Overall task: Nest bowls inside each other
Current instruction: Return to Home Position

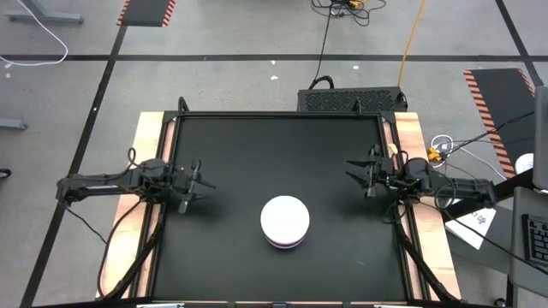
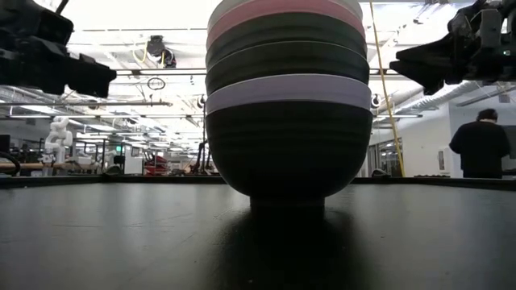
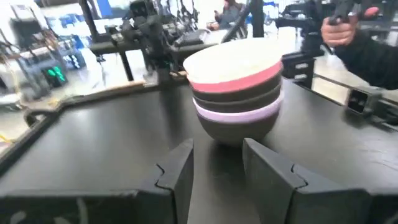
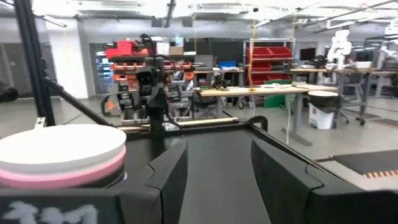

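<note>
The bowls stand as one nested stack [image 1: 284, 222] on the black table, near its front middle: white on top, then pink, black, lavender and black at the bottom [image 2: 288, 153], resting on its foot. The stack also shows in the left wrist view [image 3: 236, 93] and the right wrist view [image 4: 62, 158]. My left gripper [image 1: 201, 182] hovers open at the table's left, left of the stack. My right gripper [image 1: 353, 170] hovers open at the table's right, right of and beyond the stack.
The black table top [image 1: 248, 145] has raised wooden side rails [image 1: 150, 128]. A black box [image 1: 351, 99] sits behind the far edge. A person [image 2: 481, 145] stands in the room beyond. Bare table lies around the stack.
</note>
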